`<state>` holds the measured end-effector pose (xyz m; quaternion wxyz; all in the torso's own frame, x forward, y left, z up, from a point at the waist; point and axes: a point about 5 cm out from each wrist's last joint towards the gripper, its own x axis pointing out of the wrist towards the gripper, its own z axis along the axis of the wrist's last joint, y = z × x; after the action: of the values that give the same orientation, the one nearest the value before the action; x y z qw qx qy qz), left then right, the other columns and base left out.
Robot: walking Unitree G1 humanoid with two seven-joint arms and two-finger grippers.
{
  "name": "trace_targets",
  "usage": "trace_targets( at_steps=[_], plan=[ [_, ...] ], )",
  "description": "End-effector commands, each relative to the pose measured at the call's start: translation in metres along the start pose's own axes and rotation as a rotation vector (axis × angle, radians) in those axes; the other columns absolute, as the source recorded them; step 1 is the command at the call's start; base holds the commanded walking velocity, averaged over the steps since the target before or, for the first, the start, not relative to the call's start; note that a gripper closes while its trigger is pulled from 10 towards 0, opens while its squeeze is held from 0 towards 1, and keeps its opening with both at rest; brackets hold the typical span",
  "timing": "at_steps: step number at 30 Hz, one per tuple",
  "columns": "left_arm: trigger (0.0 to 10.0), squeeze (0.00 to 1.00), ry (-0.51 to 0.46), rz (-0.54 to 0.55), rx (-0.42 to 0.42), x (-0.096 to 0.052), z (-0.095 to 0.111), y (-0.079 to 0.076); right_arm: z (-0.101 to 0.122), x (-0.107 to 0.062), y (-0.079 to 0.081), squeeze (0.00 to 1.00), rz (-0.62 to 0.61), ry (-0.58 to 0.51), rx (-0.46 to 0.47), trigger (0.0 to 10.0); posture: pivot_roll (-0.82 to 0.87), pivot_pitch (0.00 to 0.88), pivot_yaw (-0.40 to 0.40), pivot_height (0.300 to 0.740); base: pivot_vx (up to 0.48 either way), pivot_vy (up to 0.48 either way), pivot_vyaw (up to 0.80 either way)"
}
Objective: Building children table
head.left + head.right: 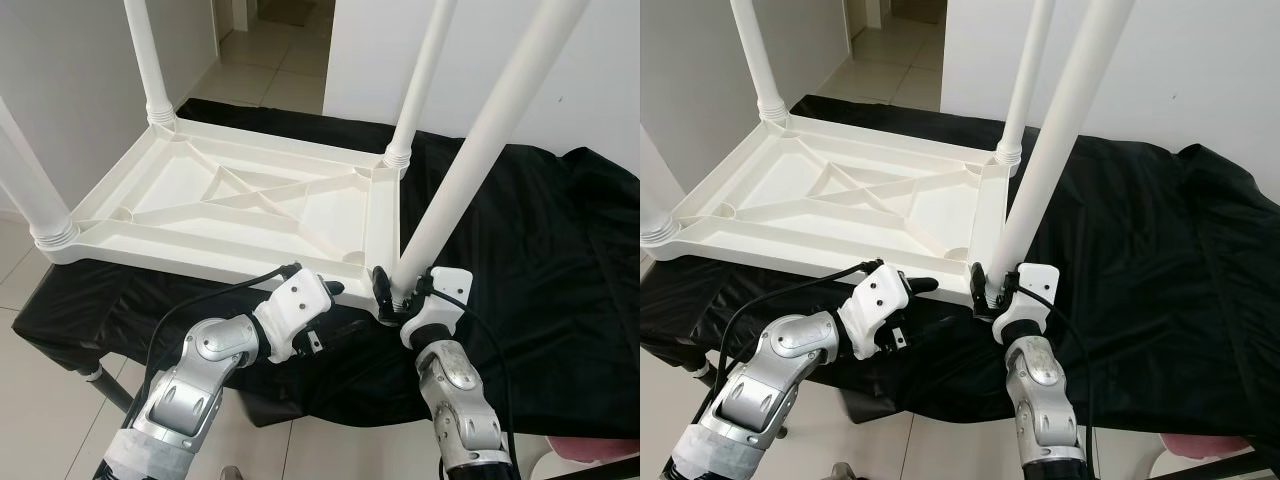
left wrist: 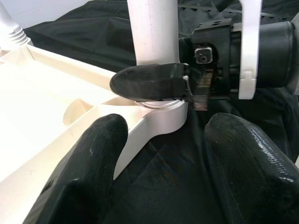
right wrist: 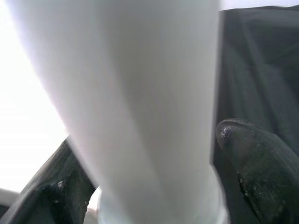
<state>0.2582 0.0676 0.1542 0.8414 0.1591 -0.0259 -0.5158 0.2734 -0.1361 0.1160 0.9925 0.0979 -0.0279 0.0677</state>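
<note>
A: Surface and room?

B: Pale tiled floor (image 1: 40,400), white walls (image 1: 70,70), a doorway at the back. Black cloth-draped bench (image 1: 560,300) across the middle, the cloth creased and hanging over the near edge.

A: And the piece being built?

B: White plastic children's table (image 1: 250,205), lying upside down on the black cloth, toward the bench's left half. Ribbed underside facing up, with crossed diagonal braces inside a raised rim. Round white tube legs in ringed sockets at the corners: near-left leg (image 1: 25,185), far-left leg (image 1: 148,60), far-right leg (image 1: 420,85), all upright, long axes pointing at the ceiling.

A: The fourth?

B: Near-right white tube leg (image 1: 480,140), foot end at the near-right corner socket, long axis tilted, leaning up and to the right rather than plumb.

A: Hands, left to right?

B: Left hand (image 1: 345,315) just beside the near rim, left of that corner, fingers spread and grasping nothing; from the left wrist, its two black pads (image 2: 88,163) straddling the rim's outer edge without touching. Right hand (image 1: 392,295) open round the base of the tilted leg just above the socket, one black finger (image 3: 254,158) on each side of the tube.
</note>
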Motion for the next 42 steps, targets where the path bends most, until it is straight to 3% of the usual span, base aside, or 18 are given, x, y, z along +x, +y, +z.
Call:
trace_targets(
  at_steps=[1,7,9,14,21,25,28,29,30,31,32,42],
  plan=[
    [10.0,0.0,0.005,0.059,-0.007,0.0,-0.003,0.002,0.002,-0.003,-0.002,0.0,0.056,-0.008,0.003,10.0,0.02,0.042,-0.062,0.74,0.0,0.0,0.0],
    [10.0,0.0,0.003,0.057,-0.009,0.001,-0.002,0.002,0.007,-0.006,-0.008,0.0,0.238,-0.02,-0.021,10.0,0.02,0.039,-0.061,0.74,0.0,0.0,0.0],
    [10.0,0.0,0.003,0.055,-0.007,0.001,-0.002,0.002,0.012,-0.002,-0.018,0.0,0.3,-0.028,-0.067,10.0,0.02,0.036,-0.062,0.74,0.0,0.0,0.0],
    [10.0,0.0,0.001,0.055,-0.006,0.001,-0.002,0.003,0.017,0.008,-0.028,0.0,0.405,-0.002,-0.148,10.0,0.02,0.032,-0.063,0.74,0.0,0.0,0.0],
    [10.0,0.0,0.0,0.048,-0.013,0.004,-0.003,-0.001,0.019,0.023,-0.021,0.0,0.545,0.009,-0.219,10.0,0.03,0.03,-0.061,0.74,0.0,0.0,0.0],
    [10.0,0.0,-0.001,0.045,-0.015,0.004,-0.003,-0.003,0.018,0.025,-0.02,0.0,0.566,0.02,-0.231,10.0,0.03,0.03,-0.059,0.74,0.0,0.0,0.0],
    [10.0,0.0,-0.002,0.044,-0.015,0.004,-0.002,-0.003,0.014,0.029,-0.02,0.0,0.589,0.038,-0.291,10.0,0.04,0.03,-0.06,0.74,0.0,0.0,0.0],
    [10.0,0.0,-0.001,0.044,-0.015,0.004,-0.002,-0.003,0.013,0.031,-0.021,0.0,0.594,0.043,-0.298,8.2,0.04,0.031,-0.06,0.74,0.0,0.0,0.0],
    [10.0,0.0,-0.001,0.044,-0.015,0.004,-0.002,-0.003,0.013,0.031,-0.021,0.0,0.594,0.043,-0.298,8.2,0.04,0.031,-0.06,0.74,0.0,0.0,0.0],
    [10.0,0.0,-0.001,0.045,-0.016,0.004,-0.002,-0.003,0.012,0.033,-0.023,0.0,0.591,0.047,-0.299,3.7,0.04,0.031,-0.06,0.74,0.0,0.0,0.0],
    [10.0,0.0,0.0,0.045,-0.014,0.003,-0.002,-0.003,0.011,0.034,-0.024,0.0,0.592,0.057,-0.307,0.0,0.04,0.032,-0.061,0.74,0.0,0.0,0.0],
    [10.0,0.0,0.0,0.044,-0.012,0.003,-0.003,-0.003,0.008,0.031,-0.032,0.0,0.584,0.065,-0.288,0.0,0.04,0.029,-0.06,0.74,0.0,0.0,0.0]
  ],
)
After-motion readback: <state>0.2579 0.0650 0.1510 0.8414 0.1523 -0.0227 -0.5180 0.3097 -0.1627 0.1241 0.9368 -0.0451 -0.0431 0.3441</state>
